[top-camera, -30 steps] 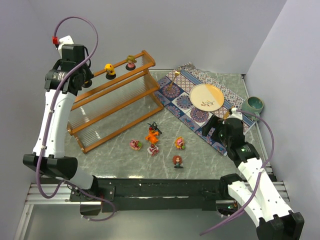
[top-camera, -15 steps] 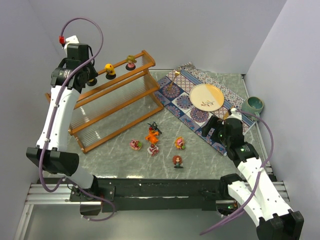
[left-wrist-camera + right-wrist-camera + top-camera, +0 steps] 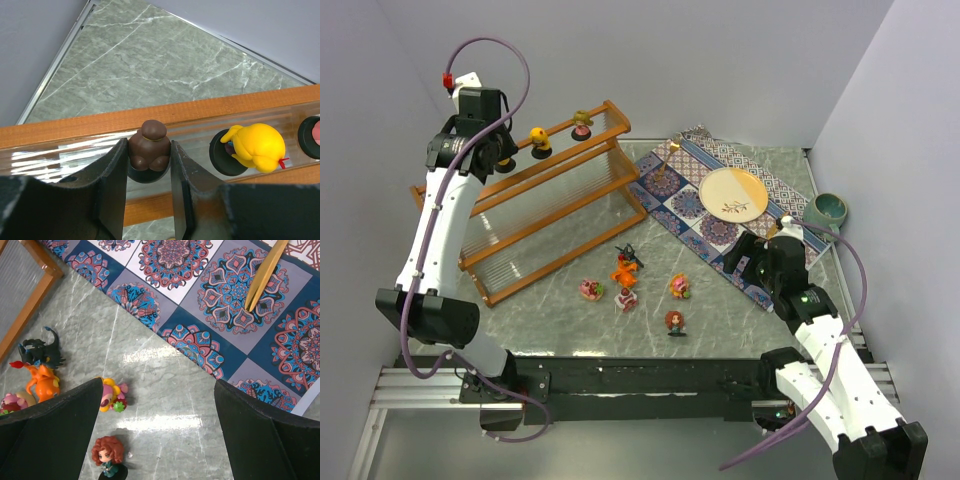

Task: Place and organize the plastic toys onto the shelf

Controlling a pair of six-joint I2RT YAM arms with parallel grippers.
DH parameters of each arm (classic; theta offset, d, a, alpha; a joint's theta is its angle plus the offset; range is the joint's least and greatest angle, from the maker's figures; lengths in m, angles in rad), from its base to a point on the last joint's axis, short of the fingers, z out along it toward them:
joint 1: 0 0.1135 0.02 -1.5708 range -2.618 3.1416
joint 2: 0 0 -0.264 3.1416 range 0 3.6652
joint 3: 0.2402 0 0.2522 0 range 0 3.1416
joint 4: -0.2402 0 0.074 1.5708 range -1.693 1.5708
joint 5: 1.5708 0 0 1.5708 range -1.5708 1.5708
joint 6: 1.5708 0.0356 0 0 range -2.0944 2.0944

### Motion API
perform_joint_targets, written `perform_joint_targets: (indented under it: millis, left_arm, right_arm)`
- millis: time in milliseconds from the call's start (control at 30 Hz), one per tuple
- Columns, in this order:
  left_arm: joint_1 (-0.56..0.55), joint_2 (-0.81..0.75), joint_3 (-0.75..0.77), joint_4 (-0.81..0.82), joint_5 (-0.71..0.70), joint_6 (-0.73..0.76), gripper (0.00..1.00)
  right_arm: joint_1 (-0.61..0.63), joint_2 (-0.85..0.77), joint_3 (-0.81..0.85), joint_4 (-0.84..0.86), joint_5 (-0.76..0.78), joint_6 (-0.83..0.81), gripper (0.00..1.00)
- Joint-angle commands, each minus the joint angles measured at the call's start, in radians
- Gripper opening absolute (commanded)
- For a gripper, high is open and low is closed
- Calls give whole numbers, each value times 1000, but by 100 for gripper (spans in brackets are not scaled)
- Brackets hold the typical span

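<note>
Left wrist view: the brown toy (image 3: 149, 150) stands upright on the top tier of the shelf (image 3: 210, 106), squarely between the fingers (image 3: 112, 185) of the left gripper (image 3: 148, 147).
Grip: the fingers are closed against both sides of the toy's body and, as far as this view shows, are holding it.
Axis: the toy's long axis runs upright and the fingers flank it along the rail. Letting go should need only a small opening and a straight lift, I judge.
Neighbour: the yellow toy (image 3: 257, 146) is just beside it on the same tier, clear of the nearer finger. A wide opening might nudge it.
Right gripper (image 3: 157, 410): spread wide and empty, over the table (image 3: 165, 365) at the edge of the mat (image 3: 225, 295).
Loose toys (image 3: 625, 285): six lie on the table in front of the shelf, and the right arm is the nearer one.
Change: in the top view the left wrist has shifted a little along the top rail toward the yellow toy, and its elbow has swung. The right arm and the loose toys are as they were.
</note>
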Motion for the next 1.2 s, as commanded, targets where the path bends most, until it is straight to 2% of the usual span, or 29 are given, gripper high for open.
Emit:
perform_joint_targets:
  millis: [0, 533, 733, 900, 1167]
  left_arm:
    - [2, 4, 9, 15, 16, -10, 15]
    - [2, 5, 37, -35, 64, -35, 17]
    - [-4, 4, 46, -49, 64, -38, 21]
    - [-6, 7, 36, -43, 55, -36, 31]
    - [-7, 2, 29, -35, 53, -38, 55]
  right_arm:
    - [5, 0, -1, 44, 13, -17, 99]
    - [7, 8, 0, 46, 10, -18, 99]
    - [5, 6, 0, 44, 11, -18, 99]
    - [5, 6, 0, 44, 10, -18, 99]
    - [5, -1, -1, 41, 13, -20, 99]
